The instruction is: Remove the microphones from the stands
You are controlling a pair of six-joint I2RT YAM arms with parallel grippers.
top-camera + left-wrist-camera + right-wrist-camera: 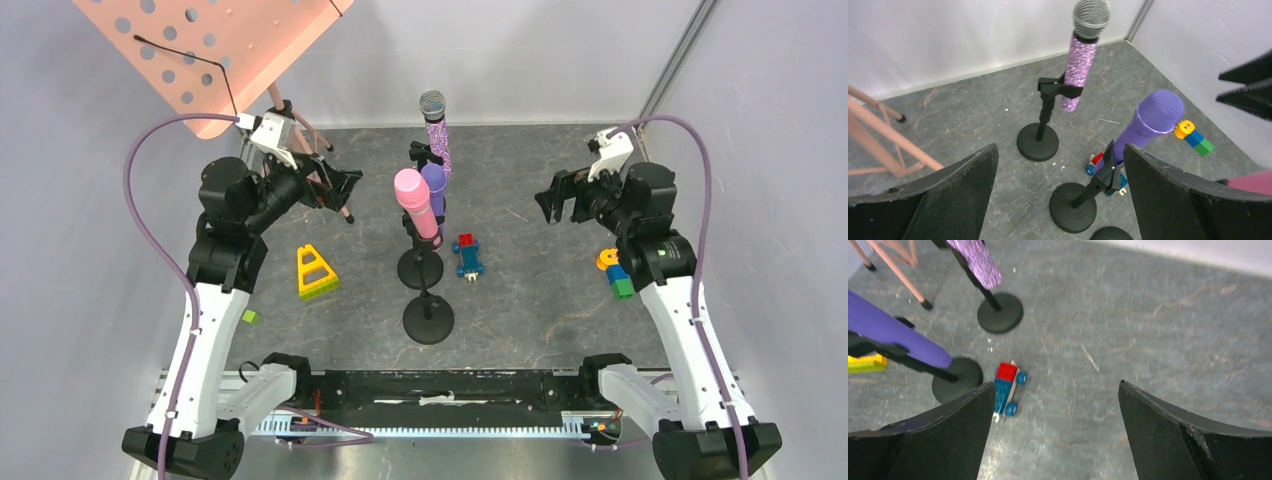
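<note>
Grey, scuffed counter (540,300) with white walls around it carries three microphones, each clipped in its own black stand (428,318), in a row down the middle. A glittery purple microphone (438,140) stands toward the far edge, a plain purple microphone (434,185) in front of it, and a pink microphone (414,200) closest to the near edge. The left pincer (345,192) hangs to the left of the row and the right pincer (556,203) to its right. Both gape wide and hold nothing. A toy car (467,255) sits just beside the plain purple microphone's base.
</note>
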